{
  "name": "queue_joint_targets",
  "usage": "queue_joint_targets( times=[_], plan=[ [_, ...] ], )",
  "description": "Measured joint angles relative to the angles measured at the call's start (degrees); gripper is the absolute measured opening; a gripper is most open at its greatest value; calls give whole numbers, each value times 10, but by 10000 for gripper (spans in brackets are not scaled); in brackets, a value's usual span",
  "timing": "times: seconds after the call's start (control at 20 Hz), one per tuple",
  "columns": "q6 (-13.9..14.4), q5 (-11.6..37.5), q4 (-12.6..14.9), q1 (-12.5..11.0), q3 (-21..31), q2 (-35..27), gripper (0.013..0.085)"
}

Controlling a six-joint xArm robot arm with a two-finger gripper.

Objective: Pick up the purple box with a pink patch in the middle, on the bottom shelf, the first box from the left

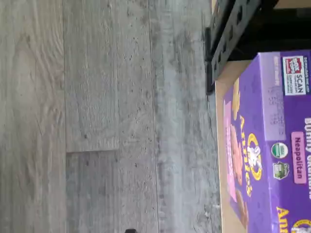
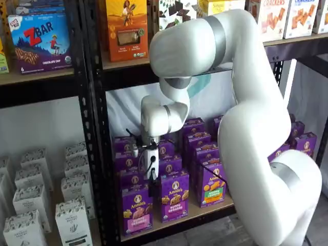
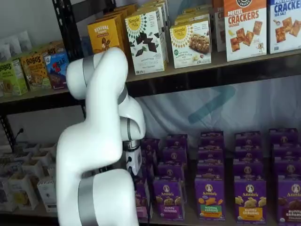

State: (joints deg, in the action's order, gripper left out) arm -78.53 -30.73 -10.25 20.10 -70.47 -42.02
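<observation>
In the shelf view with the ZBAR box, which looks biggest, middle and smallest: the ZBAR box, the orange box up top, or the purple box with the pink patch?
1. ZBAR box, though nearness to the camera may help it.
2. Orange box, partly cut off.
3. Purple box, smallest.

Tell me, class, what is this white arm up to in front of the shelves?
The white robot arm is reaching toward the bottom shelf, which holds rows of purple snack boxes. Its tool hangs just in front of the front-row purple box with a pink band at the left end of that shelf. Nothing is held, and the box stands upright in its place on the shelf. The fingers themselves are hard to make out in the shelf views. The wrist view shows the same box's top and front, with grey floor beyond.
</observation>
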Motion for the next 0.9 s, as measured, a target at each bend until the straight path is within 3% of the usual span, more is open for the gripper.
queue_joint_targets(
  times=[0.1, 0.25, 0.9],
  plan=[
    [-21, 10, -23, -1, -9, -8, 850],
    [-28, 11, -29, -3, -33, -25, 850],
    [10, -5, 13, -3, -122, -97, 850]
  ],
)
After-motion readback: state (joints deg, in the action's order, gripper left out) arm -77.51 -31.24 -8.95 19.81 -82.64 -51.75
